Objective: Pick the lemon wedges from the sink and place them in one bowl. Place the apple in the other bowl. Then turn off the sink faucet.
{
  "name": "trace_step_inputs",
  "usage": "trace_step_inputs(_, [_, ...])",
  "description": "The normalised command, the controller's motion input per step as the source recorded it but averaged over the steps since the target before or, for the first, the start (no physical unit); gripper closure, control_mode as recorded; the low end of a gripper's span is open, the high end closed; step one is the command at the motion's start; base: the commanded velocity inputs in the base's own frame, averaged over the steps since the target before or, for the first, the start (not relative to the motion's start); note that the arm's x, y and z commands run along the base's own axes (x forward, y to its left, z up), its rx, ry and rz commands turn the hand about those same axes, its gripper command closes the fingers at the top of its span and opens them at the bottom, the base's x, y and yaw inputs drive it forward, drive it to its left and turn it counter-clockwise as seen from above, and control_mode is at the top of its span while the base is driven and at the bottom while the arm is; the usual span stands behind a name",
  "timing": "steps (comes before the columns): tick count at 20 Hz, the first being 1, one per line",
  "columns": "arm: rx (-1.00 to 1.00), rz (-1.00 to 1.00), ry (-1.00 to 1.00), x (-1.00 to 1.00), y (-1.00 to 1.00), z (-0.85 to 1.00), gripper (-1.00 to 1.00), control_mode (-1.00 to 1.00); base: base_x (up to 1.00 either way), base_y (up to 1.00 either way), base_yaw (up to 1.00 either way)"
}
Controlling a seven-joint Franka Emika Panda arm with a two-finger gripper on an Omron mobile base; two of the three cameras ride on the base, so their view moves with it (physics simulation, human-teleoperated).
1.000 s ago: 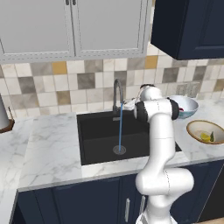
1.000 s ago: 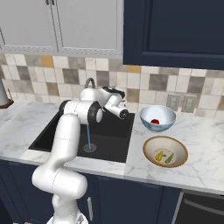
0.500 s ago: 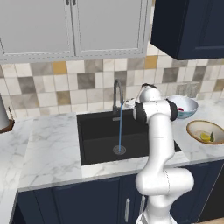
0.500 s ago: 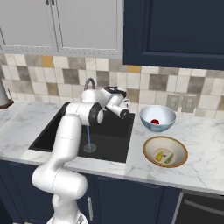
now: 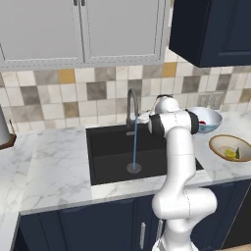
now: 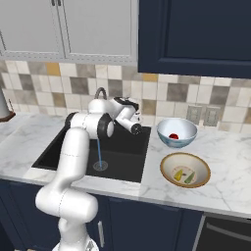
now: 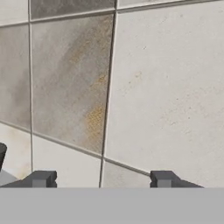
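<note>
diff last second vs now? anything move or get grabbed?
Barely anything. The claw stays open and empty by the tap, facing the wall tiles; water still runs. Apple remains in the blue bowl, lemon wedges in the tan bowl.

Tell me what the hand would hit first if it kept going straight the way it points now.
Most likely the tiled wall: the open hand faces it squarely, with nothing between the fingertips and the tiles. How near it is, I cannot tell.
</note>
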Motion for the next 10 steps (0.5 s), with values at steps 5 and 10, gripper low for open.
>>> trace_step_inputs(5, [0.05, 0.08, 0.0, 0.53, 0.51, 0.34, -1.0, -1.0, 0.0, 0.0, 0.0])
trace_step_inputs(10, [0.04, 0.01, -0.05, 0.47, 0.73, 0.67, -1.0, -1.0, 0.0, 0.0, 0.0])
